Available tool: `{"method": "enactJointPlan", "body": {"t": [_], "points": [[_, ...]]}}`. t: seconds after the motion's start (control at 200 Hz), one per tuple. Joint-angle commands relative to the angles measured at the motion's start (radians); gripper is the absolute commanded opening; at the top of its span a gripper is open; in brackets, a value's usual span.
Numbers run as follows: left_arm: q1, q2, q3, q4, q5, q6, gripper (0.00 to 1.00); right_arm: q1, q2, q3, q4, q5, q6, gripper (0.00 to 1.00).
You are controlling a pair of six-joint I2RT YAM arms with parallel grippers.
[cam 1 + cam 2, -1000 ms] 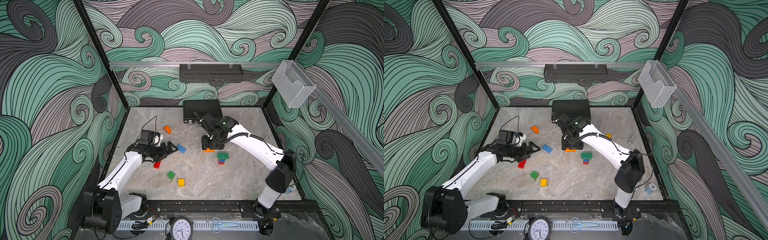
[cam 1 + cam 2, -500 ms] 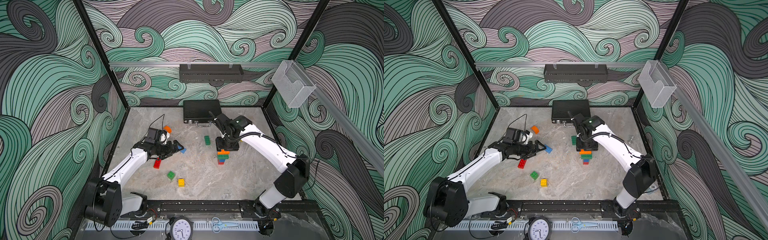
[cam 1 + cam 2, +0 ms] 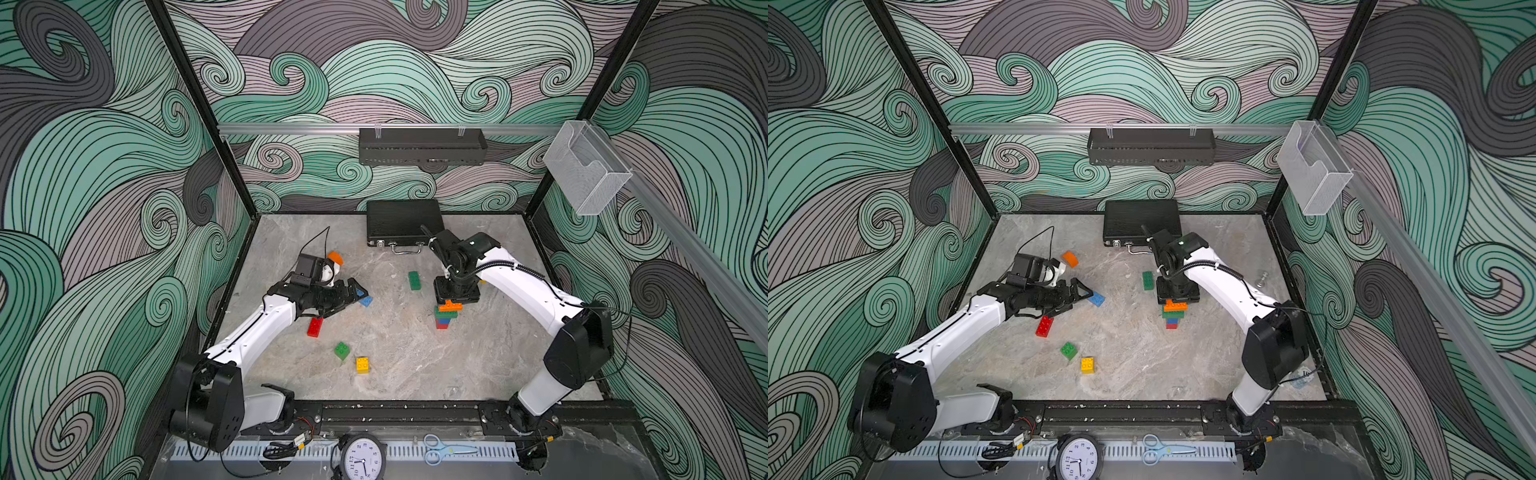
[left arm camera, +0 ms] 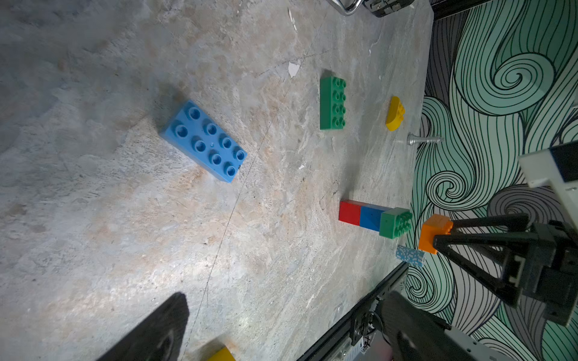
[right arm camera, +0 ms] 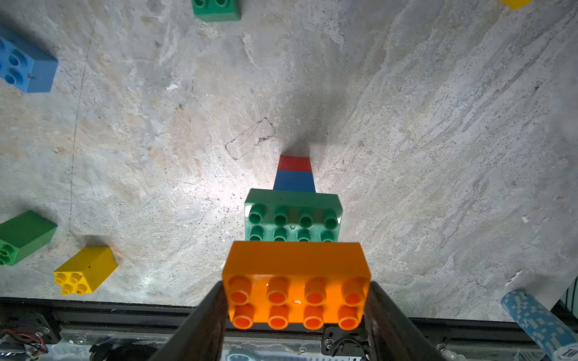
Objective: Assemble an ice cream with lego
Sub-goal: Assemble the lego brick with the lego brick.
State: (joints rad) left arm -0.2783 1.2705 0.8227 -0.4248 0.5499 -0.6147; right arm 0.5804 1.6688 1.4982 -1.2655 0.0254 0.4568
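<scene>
Look, right fingers [image 5: 205, 315] clamp the orange brick [image 5: 295, 268] by its short ends above the stack [image 5: 292, 215], seemingly light, stiff, slick; left fingers [image 4: 153, 334] gape empty.

Left gripper [image 3: 351, 300] spread wide, right gripper [image 3: 451, 304] clamped, pointing downward

The right gripper [image 5: 295, 300] has carried the orange brick [image 5: 295, 265] over above the stack [image 3: 444, 318]
</scene>
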Motion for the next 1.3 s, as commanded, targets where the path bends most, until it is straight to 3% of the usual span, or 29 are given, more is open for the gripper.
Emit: {"method": "enactJointPlan", "body": {"t": [0.0,1.291], "points": [[-0.011,0.005,0.035,0.004,-0.011,0.000,0.97,-0.002,0.015,-0.010,-0.002,0.003,-0.008,0.64],[-0.010,0.006,0.026,-0.010,-0.023,0.009,0.97,-0.003,0.057,-0.048,0.042,-0.012,0.039,0.64]]}}
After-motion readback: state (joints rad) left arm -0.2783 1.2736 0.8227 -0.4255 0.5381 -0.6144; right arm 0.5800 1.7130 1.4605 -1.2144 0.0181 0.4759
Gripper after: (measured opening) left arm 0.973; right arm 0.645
